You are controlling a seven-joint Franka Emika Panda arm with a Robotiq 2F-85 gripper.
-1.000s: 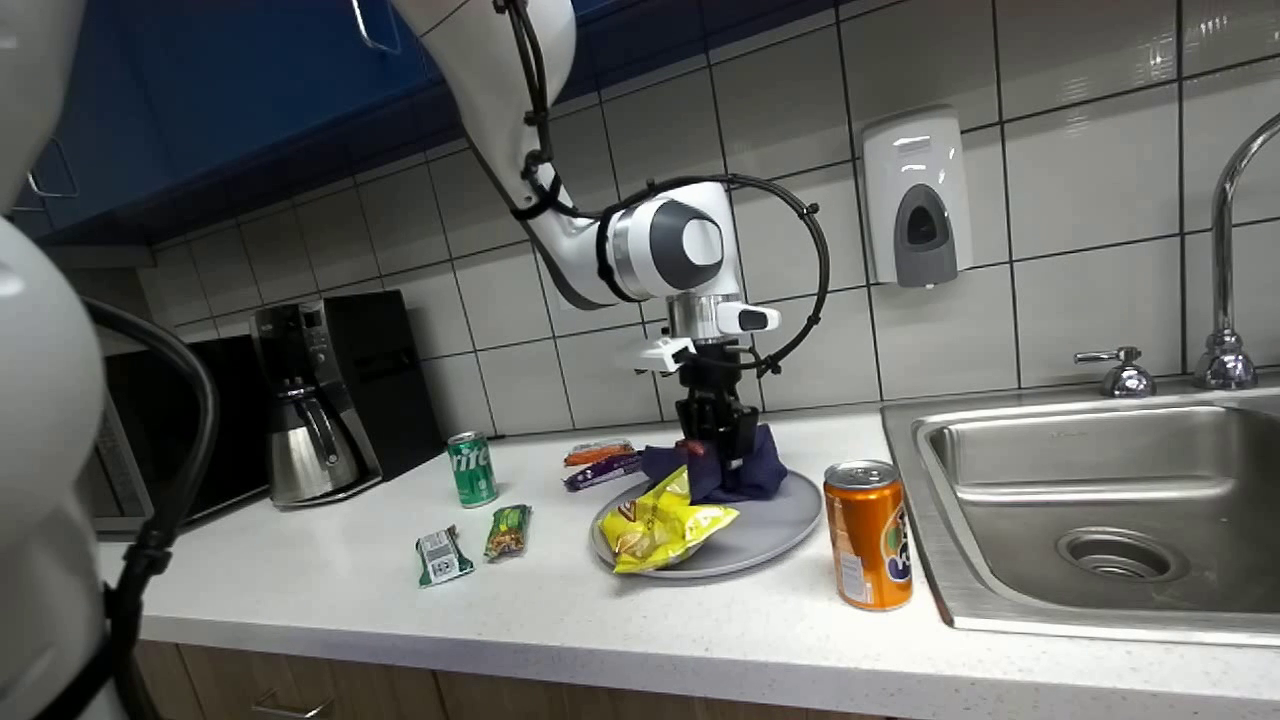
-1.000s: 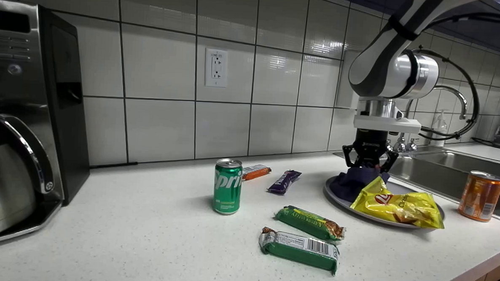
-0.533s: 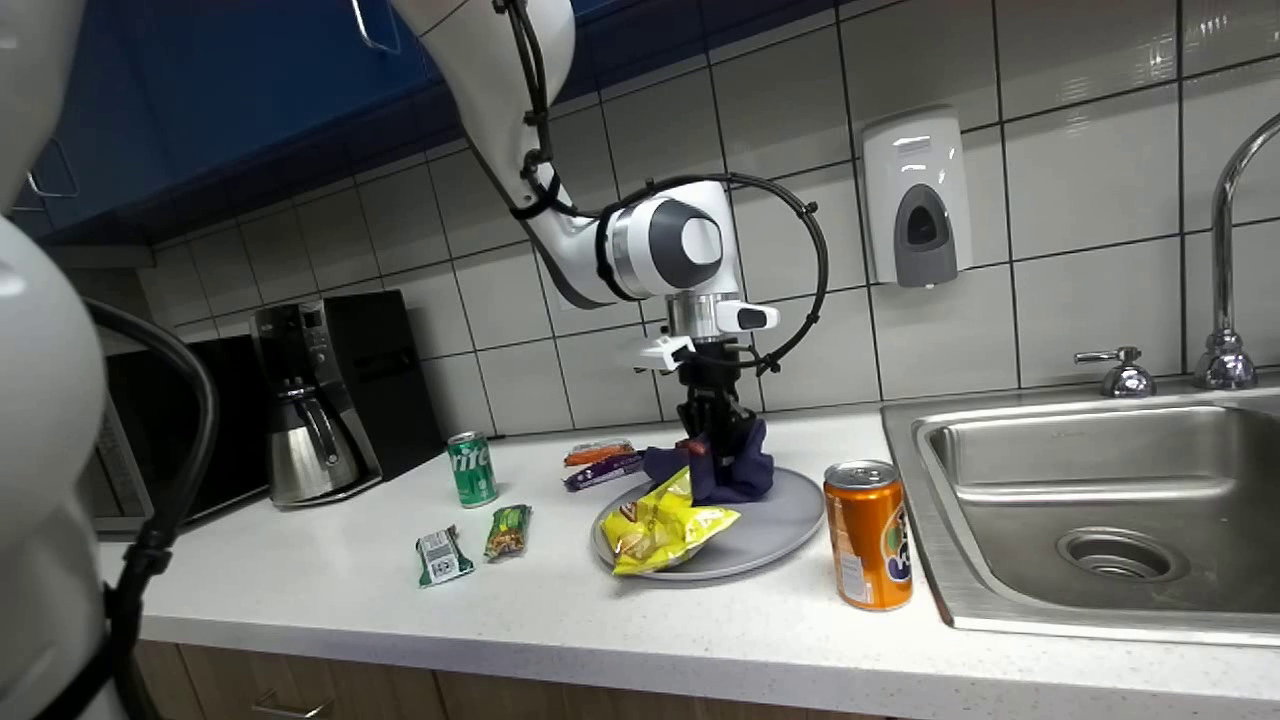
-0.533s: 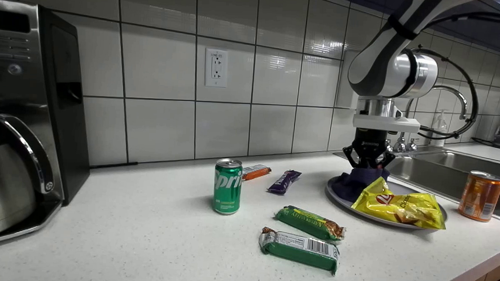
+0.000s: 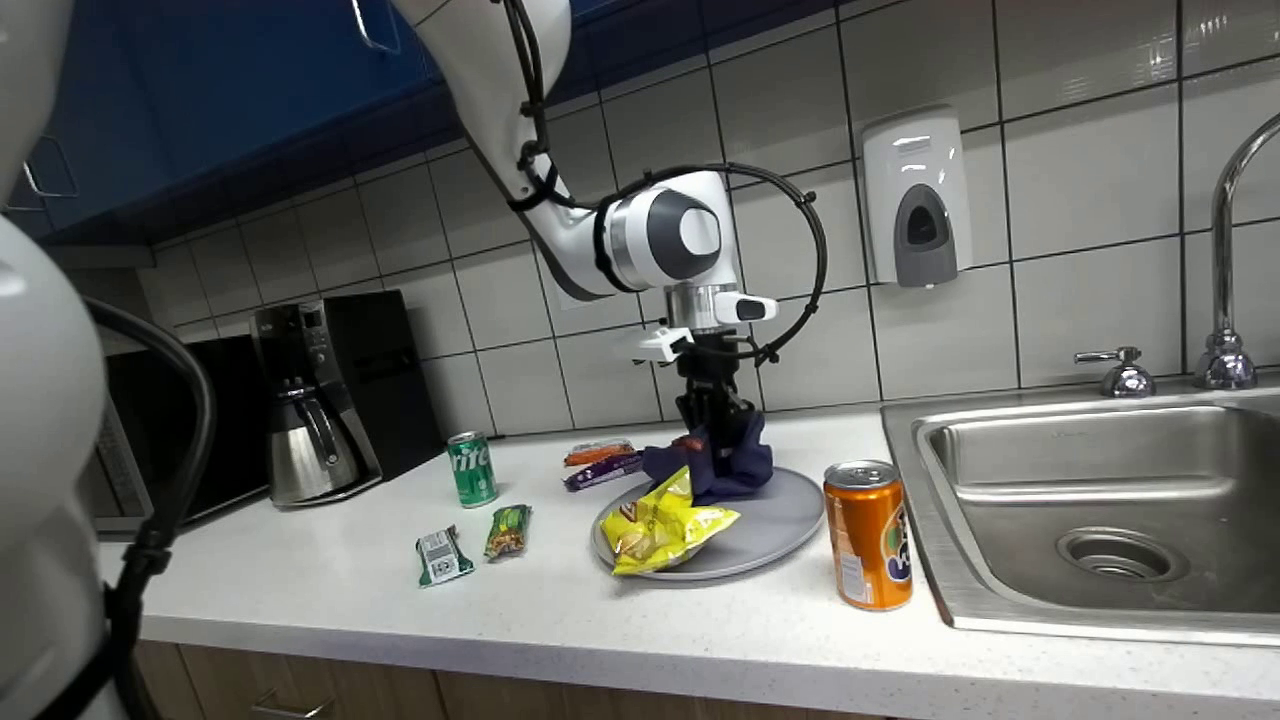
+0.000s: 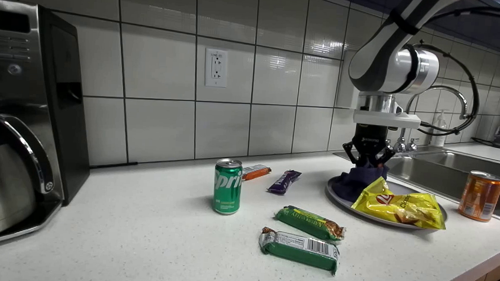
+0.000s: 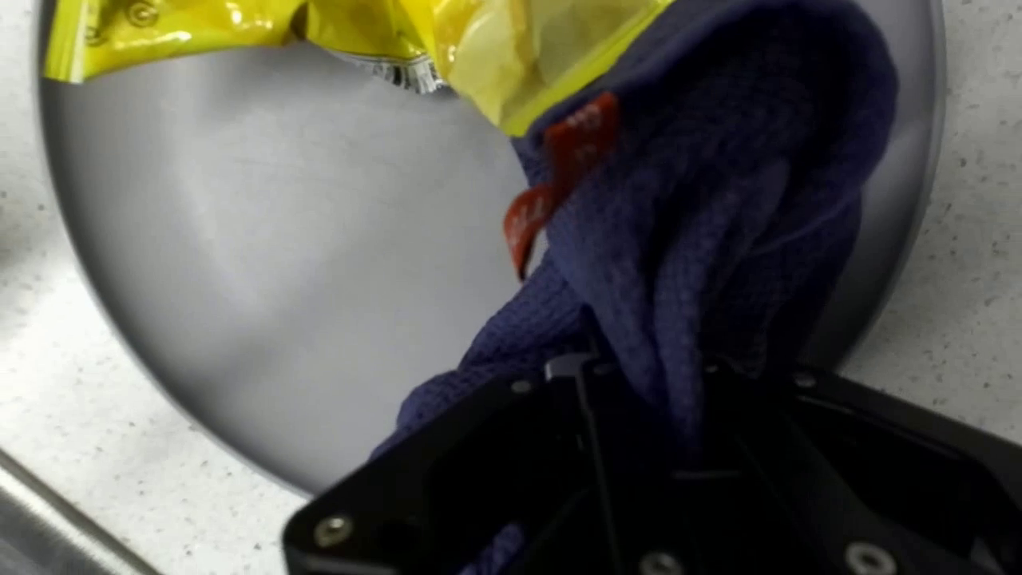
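Observation:
A dark purple cloth [image 7: 718,200] with a red tag [image 7: 579,140] lies bunched on a round grey plate [image 7: 263,263]. My gripper [image 5: 722,450] points straight down into it, and folds of the cloth run up between the fingers in the wrist view, pinched there. In both exterior views the cloth [image 6: 349,187] wraps the fingertips, so they are mostly hidden. Much of the cloth still rests on the plate. Right beside it, on the same plate, sits a yellow chip bag [image 5: 665,525], touching or nearly touching the cloth.
An orange can [image 5: 868,535] stands beside the plate, near the steel sink [image 5: 930,590]. Across the counter are a green can [image 6: 227,188], two green bars [image 6: 309,222], a purple bar [image 6: 284,182] and an orange packet [image 6: 256,172]. A coffee maker [image 5: 350,390] stands farther off.
The jaws have drawn together on the cloth, gathering its right side inward. In the last half second the wrist has risen slightly. Plate and bag shifted only a touch.

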